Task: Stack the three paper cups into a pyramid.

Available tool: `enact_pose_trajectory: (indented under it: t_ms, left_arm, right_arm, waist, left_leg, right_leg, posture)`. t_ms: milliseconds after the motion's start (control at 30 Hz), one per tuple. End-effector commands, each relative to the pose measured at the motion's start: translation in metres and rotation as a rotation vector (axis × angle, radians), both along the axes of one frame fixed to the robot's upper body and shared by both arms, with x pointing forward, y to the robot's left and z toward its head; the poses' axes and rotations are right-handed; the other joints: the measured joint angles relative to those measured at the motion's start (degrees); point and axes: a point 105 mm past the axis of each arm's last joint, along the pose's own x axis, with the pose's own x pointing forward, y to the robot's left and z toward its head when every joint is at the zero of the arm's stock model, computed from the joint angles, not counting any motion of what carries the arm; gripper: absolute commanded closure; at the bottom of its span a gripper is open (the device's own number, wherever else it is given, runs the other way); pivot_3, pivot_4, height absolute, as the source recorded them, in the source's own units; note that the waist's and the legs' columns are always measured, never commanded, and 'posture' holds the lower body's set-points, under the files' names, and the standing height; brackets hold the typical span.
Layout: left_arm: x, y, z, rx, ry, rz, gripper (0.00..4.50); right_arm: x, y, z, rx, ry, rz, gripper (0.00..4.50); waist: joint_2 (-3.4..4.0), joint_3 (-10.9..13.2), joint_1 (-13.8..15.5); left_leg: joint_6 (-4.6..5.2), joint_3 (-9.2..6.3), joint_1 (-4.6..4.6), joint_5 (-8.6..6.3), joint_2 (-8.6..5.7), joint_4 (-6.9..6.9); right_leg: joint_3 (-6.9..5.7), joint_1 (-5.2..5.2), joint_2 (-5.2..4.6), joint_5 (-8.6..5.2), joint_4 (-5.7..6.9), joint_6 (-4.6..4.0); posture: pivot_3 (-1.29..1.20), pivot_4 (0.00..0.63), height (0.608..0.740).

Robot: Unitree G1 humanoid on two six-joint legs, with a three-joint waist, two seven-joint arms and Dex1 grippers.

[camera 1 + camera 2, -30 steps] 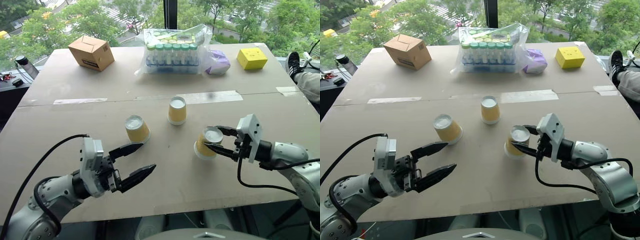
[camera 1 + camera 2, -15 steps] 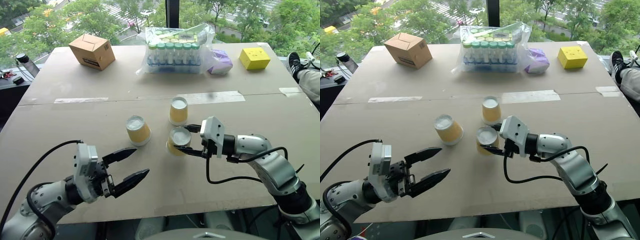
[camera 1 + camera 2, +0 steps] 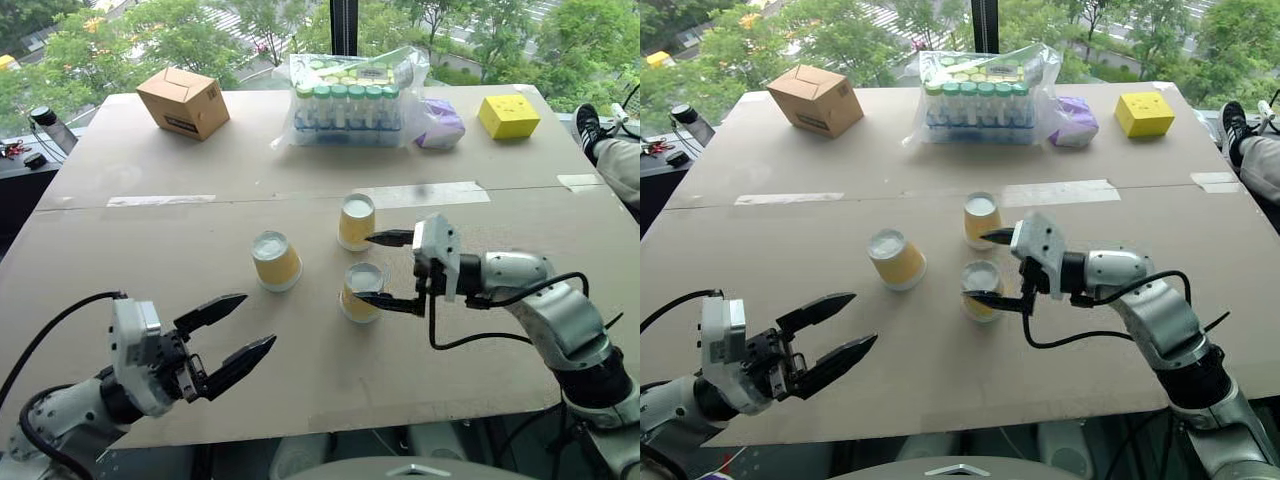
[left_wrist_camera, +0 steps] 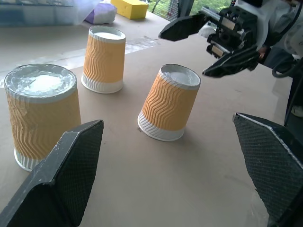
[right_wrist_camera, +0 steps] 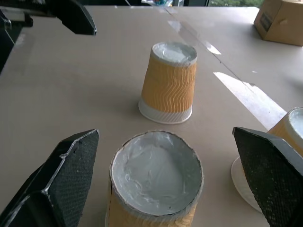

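Table [image 3: 150,260]: three upside-down cups are grouped mid-table, none stacked yet. Left cup [image 3: 274,261] is upright and sits apart to the left; far cup [image 3: 356,221] is upright by the tape strip [image 3: 420,193]; near cup [image 3: 362,292] is just in front of the far cup, also upright.

Right gripper [image 3: 388,268]: released, jaws wide, one finger above and one beside the near cup, nothing held. Left gripper [image 3: 228,332]: spread open, empty, near-left, well clear of the cups.

Step in hand, as judged: base row being laid. A base is wanted of two cups side by side, rims just touching, bases level.
- The near cup is best kept flat during retreat; any lean is passed on to the top cup.
- The open right fingers are to be withdrawn straight back, so the far cup is not clipped.
- The upright left cup is to be gripped across its ribbed wall, lifted clear, and lowered centred over the seam.
- Paper walls crush easily: light squeeze only.
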Motion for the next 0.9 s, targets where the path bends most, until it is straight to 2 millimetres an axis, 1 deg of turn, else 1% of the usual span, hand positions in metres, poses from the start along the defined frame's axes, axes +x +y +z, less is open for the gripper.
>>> enact_pose_trajectory:
  t_ms: [33,67,167,233,300,467,567,733,900]
  left_arm:
    - [-0.003,0.011,0.012,-0.013,-0.031,-0.005,0.0]
    - [-0.005,0.013,0.012,-0.007,-0.027,-0.015,0.0]
    - [-0.008,0.015,0.017,-0.005,-0.035,-0.035,0.0]
    - [-0.008,0.019,0.02,0.011,-0.056,-0.036,0.0]
    - [-0.01,0.023,0.02,0.021,-0.046,-0.046,0.0]
    - [-0.011,0.026,0.023,0.032,-0.043,-0.041,0.0]
    - [-0.011,0.025,0.025,0.029,-0.046,-0.033,0.0]
    - [-0.011,0.025,0.026,0.012,-0.047,-0.002,0.0]
    - [-0.012,0.023,0.026,0.005,-0.046,0.009,0.0]
  right_arm:
    - [0.011,-0.003,0.026,0.078,0.014,-0.047,0.03]
    - [0.023,-0.004,0.023,0.055,0.019,-0.094,0.03]
    - [0.055,-0.004,-0.002,-0.071,0.027,-0.185,0.03]
    - [0.069,0.005,-0.015,-0.091,0.041,-0.181,0.03]
    - [0.079,0.018,-0.017,-0.071,0.055,-0.171,0.03]
    - [0.097,0.033,-0.011,-0.048,0.043,-0.189,0.03]
    - [0.1,0.035,-0.009,-0.036,0.043,-0.178,0.03]
    - [0.11,0.039,-0.012,-0.021,0.095,-0.204,0.03]
    - [0.122,0.051,-0.014,0.017,0.139,-0.235,0.03]
  waist:
    - [-0.01,0.0,-0.1]
    - [-0.02,0.0,-0.1]
    - [-0.02,0.0,-0.2]
    - [-0.05,0.0,-0.3]
    - [-0.01,0.0,-0.4]
    - [0.02,0.0,-0.9]
    - [0.02,0.0,-1.0]
    - [0.03,0.0,-1.4]
    - [0.07,0.0,-1.6]
  left_leg:
    - [0.0,0.0,0.02,0.0,0.03,-0.01]
    - [0.0,-0.04,0.03,0.0,0.08,-0.01]
    - [0.0,0.03,0.06,0.0,0.08,-0.01]
    - [-0.01,0.12,0.05,0.01,0.07,0.0]
    - [-0.01,0.18,0.03,0.01,0.07,0.0]
    - [-0.02,0.1,-0.1,0.0,0.08,-0.06]
    - [-0.02,0.13,-0.11,0.0,0.02,-0.06]
    - [-0.02,0.11,-0.11,0.0,0.02,-0.05]
    - [-0.03,0.11,-0.08,0.0,0.06,-0.06]
  right_leg:
    - [0.0,0.0,0.06,0.0,0.01,0.0]
    - [-0.05,0.01,0.13,0.0,0.02,-0.01]
    - [-0.06,0.02,0.19,0.03,0.05,-0.07]
    - [-0.03,0.02,0.17,0.04,0.04,-0.07]
    - [0.01,-0.02,0.16,0.04,0.04,-0.08]
    - [-0.02,-0.21,0.09,0.04,0.01,-0.08]
    - [-0.06,-0.24,-0.01,0.04,0.0,-0.08]
    - [-0.09,-0.23,-0.03,0.05,0.04,-0.08]
    - [-0.09,-0.26,0.04,0.05,0.08,-0.09]
  posture:
    - [0.0,0.15,0.74]
    - [0.0,0.15,0.74]
    - [0.0,0.15,0.74]
    - [0.0,0.15,0.74]
    - [0.0,0.15,0.74]
    - [0.0,0.15,0.74]
    - [0.0,0.15,0.74]
    - [0.0,0.15,0.74]
    - [0.0,0.15,0.74]
